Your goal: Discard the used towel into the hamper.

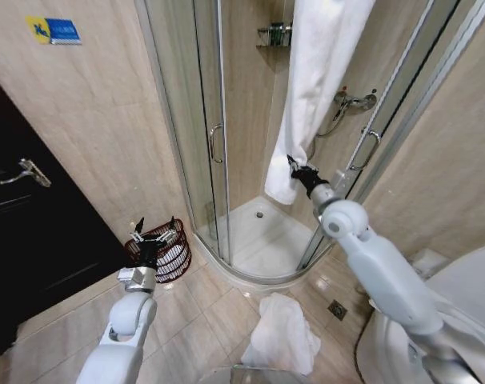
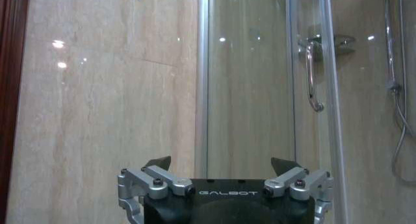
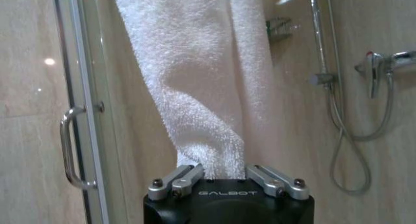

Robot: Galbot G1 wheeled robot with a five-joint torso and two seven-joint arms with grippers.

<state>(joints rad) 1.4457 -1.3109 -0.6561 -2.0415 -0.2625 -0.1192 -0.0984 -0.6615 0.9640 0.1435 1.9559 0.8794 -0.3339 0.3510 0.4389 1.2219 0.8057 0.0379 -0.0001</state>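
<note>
Towel (image 1: pixel 310 88), white terry, hangs in a long drape inside the shower stall, at about 12 to 1 o'clock in the head view, lower end reaching down near the white shower tray (image 1: pixel 262 232). Right gripper (image 1: pixel 300 173) is extended into the stall opening and meets the cloth near its lower edge. In the right wrist view the towel (image 3: pixel 201 87) narrows into a bunched fold that runs down between the two finger linkages; jaws are drawn in and clenched on that fold, right gripper (image 3: pixel 224 171) grasping the fabric.

Hamper (image 1: pixel 161 250), dark reddish-brown wire basket, sits on the tiled floor at about 8 o'clock, against the beige wall and just beside the curved base of the stall, between the dark door (image 1: pixel 26 240) and the glass door (image 1: pixel 198 120). White material shows through its weave; what it is cannot be told.

Left gripper (image 1: pixel 156 230) is held low at about 8 o'clock, in front of the hamper in the head view. Left wrist view shows the left gripper (image 2: pixel 221 161) with jaws released, spread wide, nothing between them, facing the wall and glass door.

Second white cloth (image 1: pixel 281 334) lies crumpled on the floor at 6 o'clock, near the floor drain (image 1: pixel 337 309). Toilet (image 1: pixel 458 280) at 4 o'clock.
</note>
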